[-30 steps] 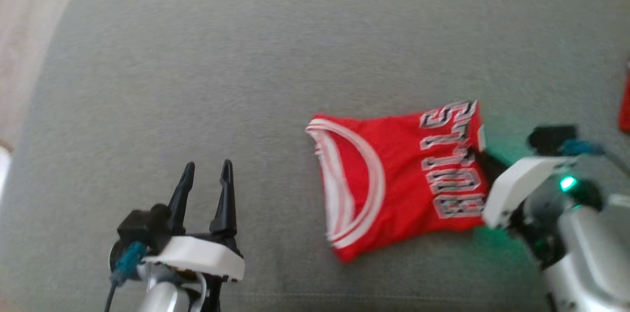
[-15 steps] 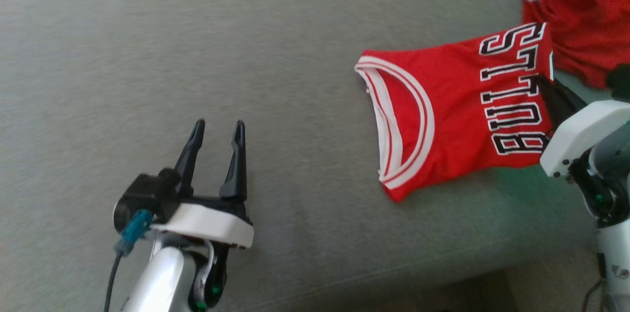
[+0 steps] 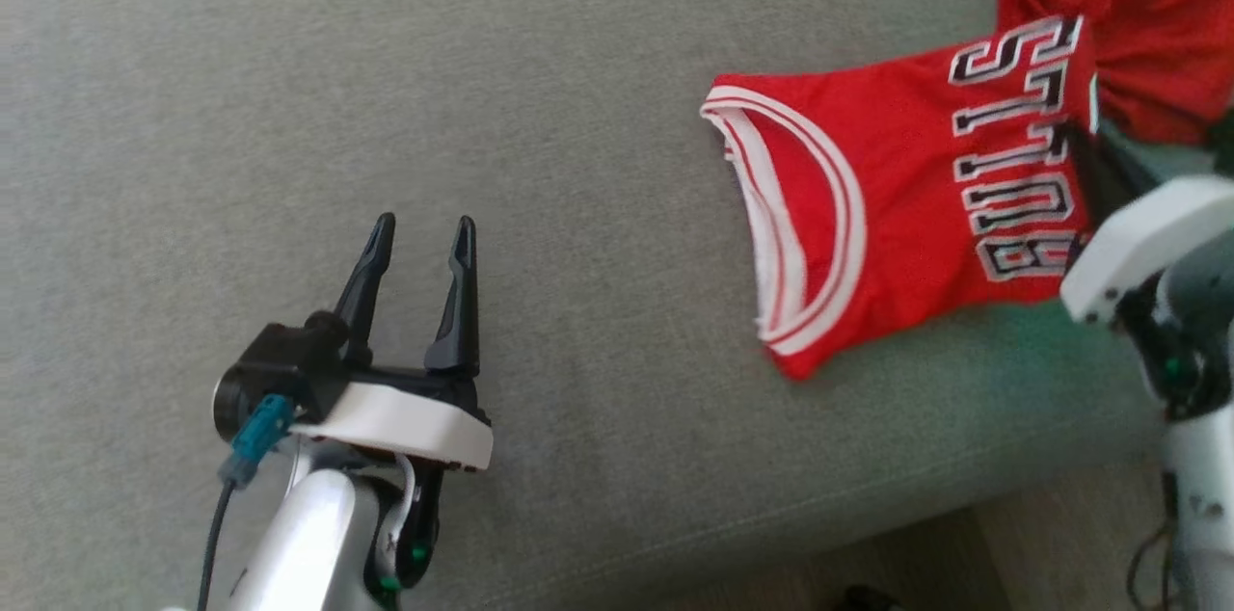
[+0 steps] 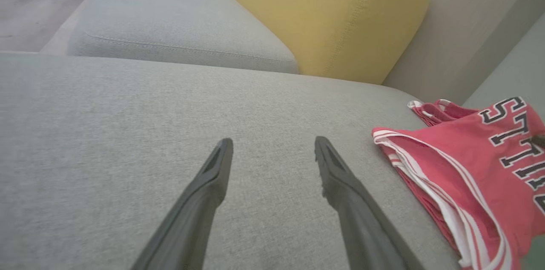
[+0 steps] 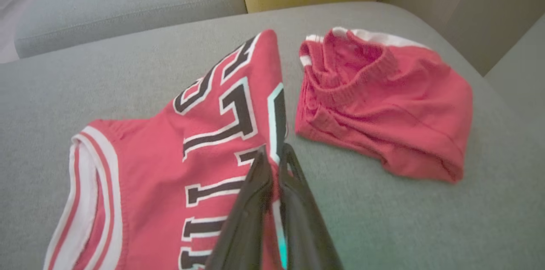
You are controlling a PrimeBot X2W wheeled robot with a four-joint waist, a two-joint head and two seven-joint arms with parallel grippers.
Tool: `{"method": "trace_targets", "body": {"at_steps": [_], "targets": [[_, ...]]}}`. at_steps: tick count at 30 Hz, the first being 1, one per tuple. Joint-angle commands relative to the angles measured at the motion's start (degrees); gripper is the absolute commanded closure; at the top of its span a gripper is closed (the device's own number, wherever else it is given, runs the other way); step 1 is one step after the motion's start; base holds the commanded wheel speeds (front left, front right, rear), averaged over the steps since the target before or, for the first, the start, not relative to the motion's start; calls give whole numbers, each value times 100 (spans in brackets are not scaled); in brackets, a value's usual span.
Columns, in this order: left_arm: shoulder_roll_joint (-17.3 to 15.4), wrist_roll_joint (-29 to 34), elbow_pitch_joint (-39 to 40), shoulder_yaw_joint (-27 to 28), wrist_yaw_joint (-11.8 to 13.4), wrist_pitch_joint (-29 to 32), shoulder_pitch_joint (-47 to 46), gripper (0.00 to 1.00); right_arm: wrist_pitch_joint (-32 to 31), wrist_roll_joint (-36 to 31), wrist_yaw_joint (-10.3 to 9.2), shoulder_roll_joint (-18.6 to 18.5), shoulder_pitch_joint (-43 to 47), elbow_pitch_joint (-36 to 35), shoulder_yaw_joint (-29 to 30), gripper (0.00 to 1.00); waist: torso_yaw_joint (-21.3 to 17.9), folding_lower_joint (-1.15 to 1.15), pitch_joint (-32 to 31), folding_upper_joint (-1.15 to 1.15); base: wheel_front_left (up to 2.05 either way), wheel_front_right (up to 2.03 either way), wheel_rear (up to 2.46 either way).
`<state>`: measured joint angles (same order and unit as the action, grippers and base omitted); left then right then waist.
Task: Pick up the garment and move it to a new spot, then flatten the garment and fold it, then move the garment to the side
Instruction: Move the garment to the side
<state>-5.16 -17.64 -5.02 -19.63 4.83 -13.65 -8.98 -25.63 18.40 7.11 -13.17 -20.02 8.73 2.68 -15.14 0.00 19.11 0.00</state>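
The garment is a red jersey with white trim and black lettering, folded and lying on the grey sofa cushion. My right gripper is shut on its lettered edge; the right wrist view shows the fingertips pinching the garment beside the letters. My left gripper stands open over bare cushion, well to the left of the garment, with nothing between its fingers. In the left wrist view, my left gripper has the garment at its right.
A second red piece of clothing lies crumpled just beyond the garment's lettered edge, also in the right wrist view. A yellow cushion stands at the sofa's back. The sofa's front edge and the floor lie at the lower right.
The head camera has shifted. The garment, held by my right gripper, has moved right and now lies close against the other red clothing. My left gripper stays open but has moved.
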Motion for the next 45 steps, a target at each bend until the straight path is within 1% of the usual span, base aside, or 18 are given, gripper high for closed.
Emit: {"method": "trace_targets", "body": {"at_steps": [1,7,11,14,15,16,17,18,23,28,29,30,31,32,33,34,39,45], "targets": [[-48,-7,217,185,24,-16,-127,0,56,-74,37,-60,-394,-154,25,100,82,0,-52,0,0,0,0],[-11,-59,196,136,30,-41,-99,0,53,-445,37,-149,-1143,405,381,100,305,0,-160,0,0,0,0],[15,-81,186,109,51,-62,-55,0,85,-723,37,-337,-1529,769,704,100,452,0,-191,0,0,0,0],[27,-96,182,106,64,-77,-29,0,134,-940,37,-458,-1745,958,1076,100,534,0,-195,0,0,0,0],[30,-99,181,106,66,-82,-21,0,152,-1015,37,-492,-1806,1016,1208,100,554,0,-194,0,0,0,0],[30,-99,181,106,66,-82,-21,0,152,-1015,37,-492,-1806,1016,1208,100,554,0,-194,0,0,0,0],[33,-104,180,106,64,-90,-10,0,205,-1154,37,-542,-1929,1124,1484,100,585,0,-189,0,0,0,0],[33,-104,180,106,64,-90,-10,0,205,-1154,37,-542,-1929,1124,1484,100,585,0,-189,0,0,0,0],[43,-96,190,89,68,-104,-10,0,377,-1602,37,-653,-2163,1323,2009,100,632,0,-145,0,0,0,0],[40,-95,172,90,51,-114,-32,0,479,-2085,37,-721,-2231,1485,2187,100,648,0,-64,0,0,0,0],[39,-93,170,91,49,-115,-40,0,515,-2175,37,-717,-2232,1505,2197,97,650,0,-44,0,0,0,0],[40,-90,169,90,47,-117,-48,0,551,-2222,37,-695,-2251,1529,2214,100,653,0,-27,0,0,0,0],[40,-87,168,89,48,-118,-55,0,561,-2283,37,-672,-2262,1559,2207,85,653,0,-13,0,0,0,0],[41,-84,165,87,48,-119,-60,0,573,-2351,37,-656,-2273,1582,2199,59,654,0,1,0,0,0,0],[41,-81,162,86,48,-120,-67,0,571,-2426,37,-642,-2280,1604,2201,21,655,0,15,0,0,0,0],[41,-79,160,85,48,-121,-74,0,565,-2493,37,-630,-2291,1628,2201,0,656,0,28,0,0,0,0],[35,-77,138,88,37,-125,-111,0,697,-2701,37,-573,-2380,1707,2298,0,667,0,79,0,0,0,0],[23,-79,117,96,37,-128,-127,0,867,-2725,37,-519,-2417,1750,2207,0,653,0,83,0,0,0,0]]}}
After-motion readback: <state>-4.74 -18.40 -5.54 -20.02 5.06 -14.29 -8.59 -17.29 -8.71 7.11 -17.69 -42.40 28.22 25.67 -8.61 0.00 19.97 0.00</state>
